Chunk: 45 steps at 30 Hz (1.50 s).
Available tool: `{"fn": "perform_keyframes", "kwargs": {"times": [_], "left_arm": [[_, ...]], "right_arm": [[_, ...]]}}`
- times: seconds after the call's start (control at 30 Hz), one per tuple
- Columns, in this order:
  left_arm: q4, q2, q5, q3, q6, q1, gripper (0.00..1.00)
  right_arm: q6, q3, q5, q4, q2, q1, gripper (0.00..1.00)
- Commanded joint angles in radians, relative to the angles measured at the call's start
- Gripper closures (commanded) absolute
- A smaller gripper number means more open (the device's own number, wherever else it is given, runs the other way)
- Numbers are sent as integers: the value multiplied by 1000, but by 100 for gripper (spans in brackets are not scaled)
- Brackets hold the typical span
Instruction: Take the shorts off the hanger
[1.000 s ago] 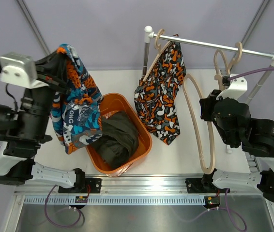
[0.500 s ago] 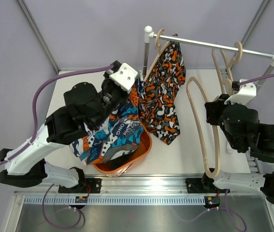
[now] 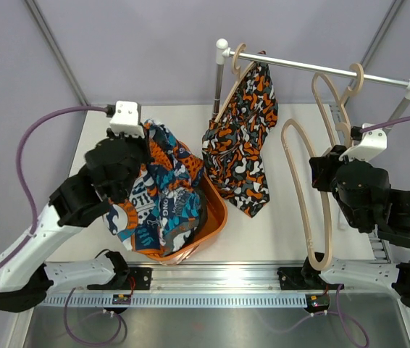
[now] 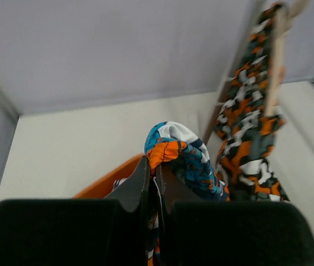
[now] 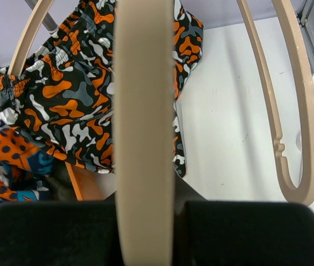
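My left gripper [image 4: 152,163] is shut on a fold of the blue-orange-white swirl shorts [image 3: 160,199], which drape over and into the orange basket [image 3: 217,217]. The olive-green shorts are almost wholly hidden under them. The orange-black-white blotch shorts [image 3: 241,138] hang from a wooden hanger [image 3: 228,94] at the left end of the rail [image 3: 314,67]. They also show in the right wrist view [image 5: 74,100]. My right gripper [image 5: 146,194] is shut on a bare wooden hanger [image 3: 303,196], held to the right of the blotch shorts.
A second bare hanger [image 3: 335,90] hangs on the rail near its right end. The rail's posts stand at the back centre [image 3: 219,72] and far right [image 3: 400,109]. Grey walls close in the back and the left side.
My left arm has swung from the far left over the basket and lowered the swirl shorts onto it. My right gripper has barely shifted with its hanger.
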Motion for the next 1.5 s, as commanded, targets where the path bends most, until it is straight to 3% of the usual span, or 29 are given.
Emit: {"fn": "perform_keyframes", "kwargs": {"times": [0.0, 0.03, 0.13, 0.23, 0.27, 0.37, 0.47, 0.57, 0.63, 0.73, 0.77, 1.0, 1.13, 1.33, 1.47], "left_arm": [[-134, -13, -54, -212, -337, 113, 100], [-151, -10, 4, -260, -423, 171, 100], [-147, 45, 108, -435, -486, 257, 100], [-89, 213, 334, -532, -509, 375, 100], [-19, 264, 489, -553, -520, 422, 100], [127, 434, 760, -639, -578, 473, 100], [232, 556, 822, -650, -618, 474, 100], [255, 564, 790, -672, -635, 474, 99], [253, 535, 755, -679, -637, 474, 87], [205, 429, 683, -664, -624, 474, 80], [166, 395, 649, -653, -609, 474, 65], [-19, 98, 580, -453, -506, 472, 19], [-78, 32, 590, -348, -457, 474, 10], [-84, -74, 572, -333, -378, 474, 1], [-67, -157, 577, -346, -330, 472, 1]], "right_arm": [[26, -9, 25, 27, -8, 9, 100], [26, -12, 19, 31, -9, 8, 100], [27, -29, 6, 42, -11, 9, 100], [32, -51, -4, 48, -15, 9, 100], [34, -60, -12, 51, -17, 9, 100], [37, -67, -24, 58, -20, 8, 100], [40, -75, -43, 59, -23, 9, 100], [44, -78, -49, 53, -22, 8, 100], [44, -77, -49, 45, -18, 9, 100], [37, -60, -43, 44, -3, 9, 100], [32, -40, -38, 44, 8, 8, 100], [11, 95, 35, -10, 116, 8, 100], [-75, 153, 72, 13, 193, -38, 100], [-259, 222, -163, 175, 300, -288, 100], [-339, 323, -280, 217, 408, -487, 100]]}}
